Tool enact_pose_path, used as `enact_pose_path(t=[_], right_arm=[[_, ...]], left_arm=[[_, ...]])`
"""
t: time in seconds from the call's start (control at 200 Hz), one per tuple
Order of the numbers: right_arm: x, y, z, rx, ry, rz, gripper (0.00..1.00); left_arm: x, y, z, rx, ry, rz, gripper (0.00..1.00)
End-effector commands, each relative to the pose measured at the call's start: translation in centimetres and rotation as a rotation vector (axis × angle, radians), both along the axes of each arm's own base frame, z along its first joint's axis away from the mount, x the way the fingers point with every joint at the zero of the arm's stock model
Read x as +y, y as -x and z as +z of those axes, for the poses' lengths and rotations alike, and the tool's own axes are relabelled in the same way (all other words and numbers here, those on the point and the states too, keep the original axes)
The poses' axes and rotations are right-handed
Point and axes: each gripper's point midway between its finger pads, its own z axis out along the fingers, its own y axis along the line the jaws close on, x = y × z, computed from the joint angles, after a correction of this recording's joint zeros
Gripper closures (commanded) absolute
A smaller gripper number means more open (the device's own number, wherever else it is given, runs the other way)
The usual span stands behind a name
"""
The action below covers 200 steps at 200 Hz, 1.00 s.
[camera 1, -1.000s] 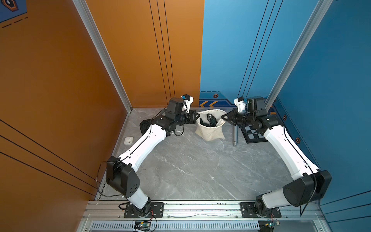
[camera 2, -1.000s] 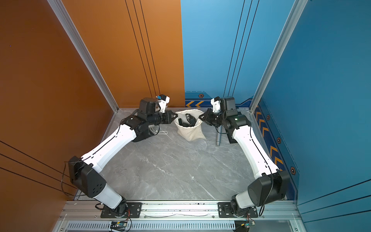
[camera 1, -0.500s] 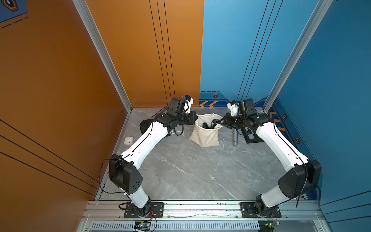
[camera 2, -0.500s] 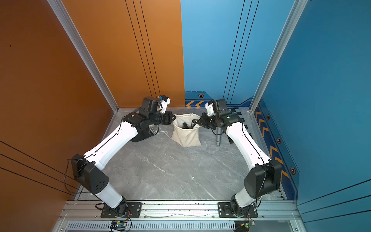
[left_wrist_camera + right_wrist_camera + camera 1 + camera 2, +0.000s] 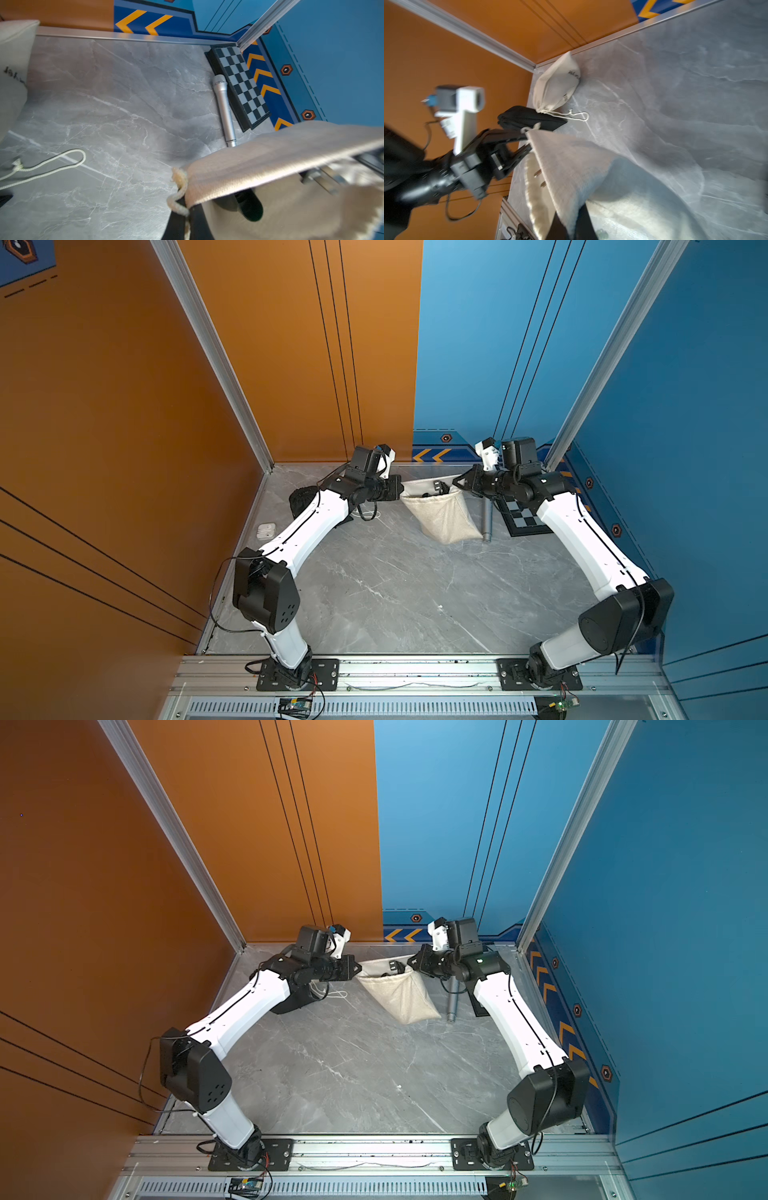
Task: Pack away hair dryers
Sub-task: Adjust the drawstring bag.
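Note:
A cream cloth bag (image 5: 442, 516) (image 5: 401, 994) hangs stretched between my two grippers at the back of the table. My left gripper (image 5: 400, 491) (image 5: 355, 968) (image 5: 187, 220) is shut on one end of the rim, at the drawstring knot. At the opposite end my right gripper (image 5: 460, 483) (image 5: 417, 963) (image 5: 572, 226) is shut on the rim cloth. A black hair dryer (image 5: 434, 489) (image 5: 392, 968) (image 5: 249, 205) lies inside the bag, with its plug prongs (image 5: 324, 178) (image 5: 539, 176) showing at the mouth. Other hair dryers are hidden.
A grey microphone (image 5: 486, 518) (image 5: 225, 110) lies right of the bag, beside a checkered board (image 5: 521, 518) (image 5: 239, 83). A closed cream bag (image 5: 558, 87) and a black bag (image 5: 301, 499) (image 5: 529, 120) sit behind the left arm. A small white case (image 5: 266, 529) lies near the left wall.
Both grippers still hold the bag by its rim. Its round open mouth has been pulled into a narrow slit, and the bag's bottom now slants toward the microphone.

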Motion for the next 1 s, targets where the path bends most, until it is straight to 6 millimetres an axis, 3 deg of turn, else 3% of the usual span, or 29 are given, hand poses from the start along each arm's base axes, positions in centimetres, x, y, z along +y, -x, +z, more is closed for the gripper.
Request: enact_pose_path(t=[0.0,0.055,0.105,0.145,0.205,0.23,0.27,0.3,0.385,0.445,0.515,0.571,0.706,0.836,0.996], right_arm=[[1.2,1.0,5.8,-0.145,-0.040,0.033,1.00],[2.3,2.3,9.2,-0.212,-0.073,0.071,1.00],[1.5,2.0,9.3,-0.208,-0.082,0.053,1.00],[-0.4,0.6,6.9,-0.163,-0.050,-0.006,1.00],[-3.5,-1.7,0.9,-0.034,0.011,-0.102,1.00],[-4.1,-2.1,-1.1,0.019,0.024,-0.115,1.00],[-3.9,-2.1,-2.3,0.052,0.027,-0.101,1.00],[-2.9,-1.7,-1.5,0.028,0.026,-0.078,1.00],[0.5,-0.4,3.2,-0.109,0.020,-0.012,1.00],[1.2,-0.2,4.9,-0.138,-0.009,0.002,1.00],[-0.3,-1.4,3.8,-0.119,0.016,-0.051,1.00],[-1.1,-2.4,2.3,-0.078,0.010,-0.072,1.00],[-1.2,-3.8,2.2,-0.125,0.022,-0.090,1.00],[-1.7,-6.7,1.4,-0.150,0.021,-0.114,1.00],[-1.8,-10.1,1.9,-0.266,0.028,-0.111,1.00]], left_arm=[[1.7,-0.7,2.7,-0.079,0.003,0.046,1.00],[2.4,-1.5,0.7,-0.017,0.012,0.058,1.00],[2.2,-1.5,0.8,-0.007,0.031,0.050,1.00],[1.6,-0.8,2.7,-0.045,0.046,0.037,1.00],[0.8,0.4,6.1,-0.130,0.054,0.018,1.00],[0.6,0.8,7.0,-0.154,0.058,0.017,1.00],[0.7,0.9,7.7,-0.171,0.059,0.017,1.00],[1.2,0.5,7.2,-0.164,0.051,0.029,1.00],[3.0,-1.3,4.4,-0.081,0.055,0.070,1.00],[3.0,-1.3,4.4,-0.057,0.086,0.064,1.00],[2.3,-0.6,6.2,-0.131,0.058,0.053,1.00],[2.5,-0.9,6.4,-0.152,0.035,0.064,1.00],[3.2,-2.4,4.8,-0.094,0.053,0.071,1.00],[3.3,-4.1,3.5,-0.075,0.044,0.076,1.00],[3.3,-6.2,2.8,-0.086,0.040,0.079,1.00]])
